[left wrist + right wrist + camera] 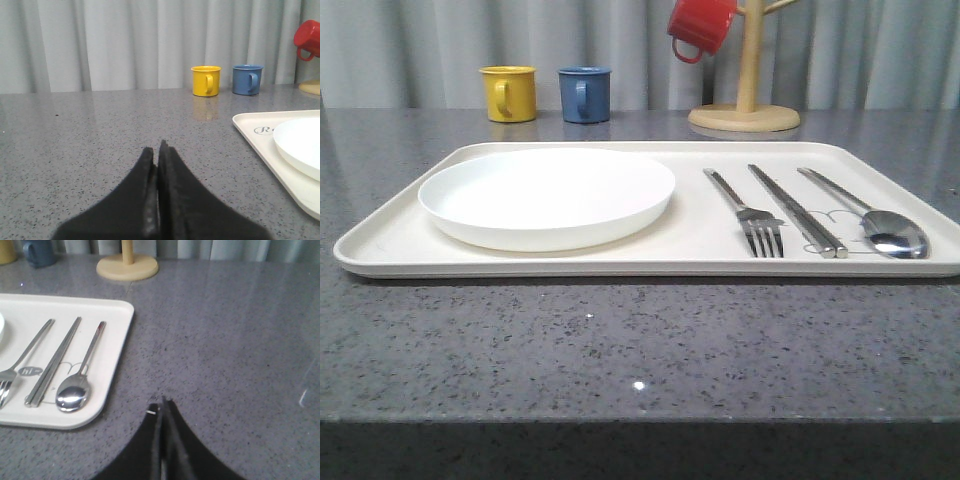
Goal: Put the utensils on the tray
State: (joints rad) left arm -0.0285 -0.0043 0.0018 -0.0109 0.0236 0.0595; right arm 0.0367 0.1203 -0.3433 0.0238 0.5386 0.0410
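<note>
The cream tray lies across the grey table. On its left half sits the round white plate. On its right half lie the fork, the chopsticks and the spoon, side by side. The right wrist view shows the fork, chopsticks and spoon on the tray. My right gripper is shut and empty over bare table beside the tray's corner. My left gripper is shut and empty over bare table, apart from the tray and plate.
A yellow mug and a blue mug stand behind the tray. A wooden mug stand at the back right carries a red mug. A curtain closes off the back. The table's front edge runs near the camera.
</note>
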